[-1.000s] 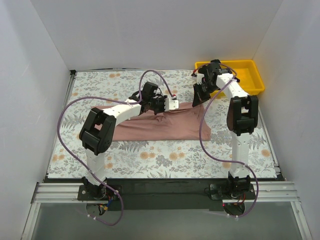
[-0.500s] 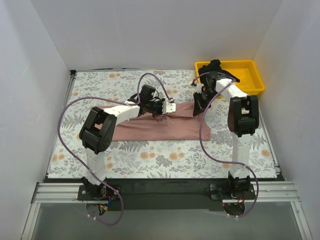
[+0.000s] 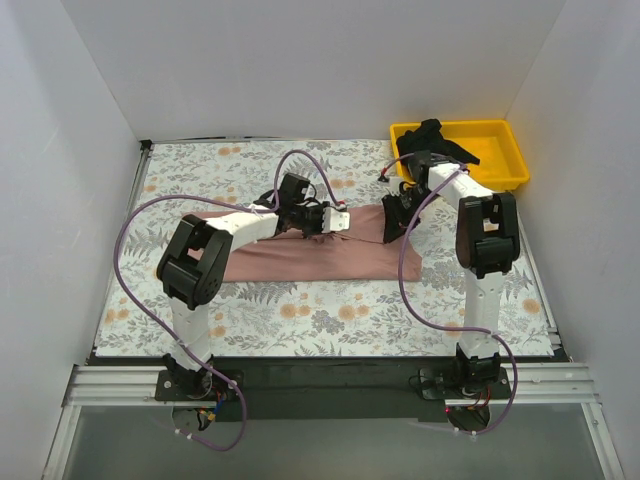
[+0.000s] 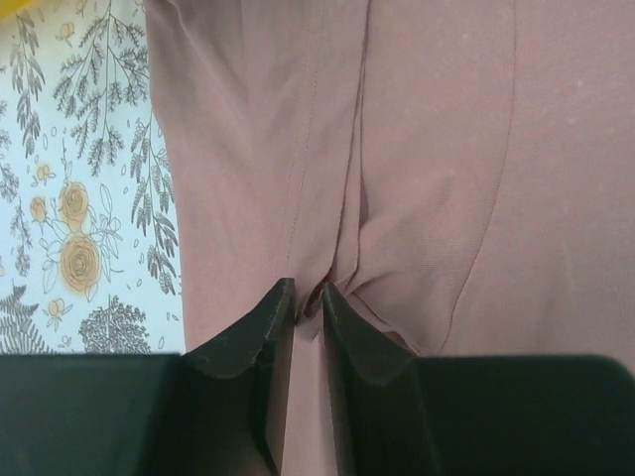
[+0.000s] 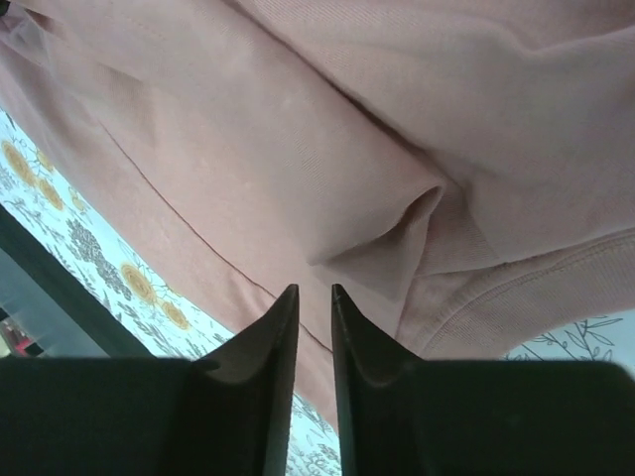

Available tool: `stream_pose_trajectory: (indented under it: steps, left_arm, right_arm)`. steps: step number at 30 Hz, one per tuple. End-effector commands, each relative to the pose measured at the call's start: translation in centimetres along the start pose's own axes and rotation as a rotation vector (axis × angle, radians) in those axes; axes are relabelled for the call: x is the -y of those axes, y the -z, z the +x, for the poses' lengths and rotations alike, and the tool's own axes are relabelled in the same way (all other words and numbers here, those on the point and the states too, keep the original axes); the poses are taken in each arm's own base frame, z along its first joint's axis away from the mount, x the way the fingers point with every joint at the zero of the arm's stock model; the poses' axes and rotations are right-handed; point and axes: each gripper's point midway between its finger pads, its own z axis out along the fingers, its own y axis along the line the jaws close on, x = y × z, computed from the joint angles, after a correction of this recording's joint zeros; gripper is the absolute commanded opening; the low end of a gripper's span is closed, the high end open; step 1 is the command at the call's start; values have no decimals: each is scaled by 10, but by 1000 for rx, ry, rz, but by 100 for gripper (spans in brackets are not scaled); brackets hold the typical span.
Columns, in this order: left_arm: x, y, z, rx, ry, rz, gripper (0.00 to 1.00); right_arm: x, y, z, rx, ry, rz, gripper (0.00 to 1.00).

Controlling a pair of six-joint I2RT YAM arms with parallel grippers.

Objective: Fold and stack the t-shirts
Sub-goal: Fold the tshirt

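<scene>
— step in hand, from the top view?
— folding, by my reading; pink tee lies as a long band across the middle of the cover; left claw sits low at its middle, right claw at its right end; black tee is heaped in the bin at the far right, so stacking is not begun.
— left wrist view?
— left claw is narrow, opening over a ridge of pink tee; creases run into the tips; cover shows at the left.
— right wrist view?
— right claw is narrow as well; pink tee fills the view beyond it, a thick hem at the lower right; whether any cloth sits between the tips i cannot tell.
— next move?
— likely a release of the edge; it calls for both claws opening enough to come away clear, else the band skews.
— what is hidden?
— from above the arms cover the tee's far edge and right end; sleeves and collar are hard to place; the black tee's shape is lost in its heap.
</scene>
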Motion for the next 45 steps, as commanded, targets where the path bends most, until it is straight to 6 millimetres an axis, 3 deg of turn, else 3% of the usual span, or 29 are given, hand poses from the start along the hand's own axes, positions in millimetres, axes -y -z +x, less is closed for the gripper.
stream_pose_trajectory:
  steps: [1,4,7,9,16,20,22,23,26,30,31,32,33,34,37,38,41,42,45]
  left_arm:
    - [-12,17,-12,3,-6,-38,18]
    - [-22,34,-20,17,68,-51,23]
    - [-34,67,-30,53,221,-68,25]
    - [-37,89,-25,47,388,-78,25]
    - [-34,146,20,-94,894,-151,18]
    - [-40,195,47,-41,1127,-204,18]
    - [-43,214,52,-14,1182,-243,18]
    - [-45,230,64,-4,1218,-281,18]
    - [-35,246,79,4,1290,-323,18]
    - [-25,261,93,28,1349,-385,18]
    - [-23,264,96,31,1362,-392,18]
    - [-22,270,102,36,1381,-409,18]
    - [-20,273,105,38,1396,-412,18]
    - [-19,275,108,38,1403,-418,18]
    - [-16,287,124,11,1418,-448,18]
    - [-15,289,128,-4,1419,-455,18]
    - [-7,292,135,-74,1360,-452,18]
    - [-4,292,138,-98,1337,-453,18]
    - [8,289,145,-189,1295,-428,18]
  right_arm:
    - [-6,9,-8,26,53,18,29]
    - [-8,24,-12,53,99,65,30]
    - [-14,41,-11,79,152,105,28]
    - [-20,50,-8,86,196,140,27]
    - [-37,22,32,-70,324,248,17]
    - [-38,-4,48,-169,382,309,15]
    - [-34,-12,50,-194,388,322,15]
    - [-32,-17,48,-200,396,328,15]
    - [-16,-33,38,-232,402,368,14]
    - [10,-60,11,-258,418,413,13]
    - [10,-59,-16,-209,442,435,13]
    - [14,-62,-27,-199,452,452,13]
    - [29,-77,-31,-226,452,472,13]
    - [28,-67,-75,-135,502,529,13]
    - [56,-77,-129,-79,574,667,13]
    - [47,-56,-178,64,622,734,13]
    - [75,-58,-207,158,677,897,12]
    - [62,-28,-221,233,689,948,13]
    - [42,7,-229,354,712,954,14]
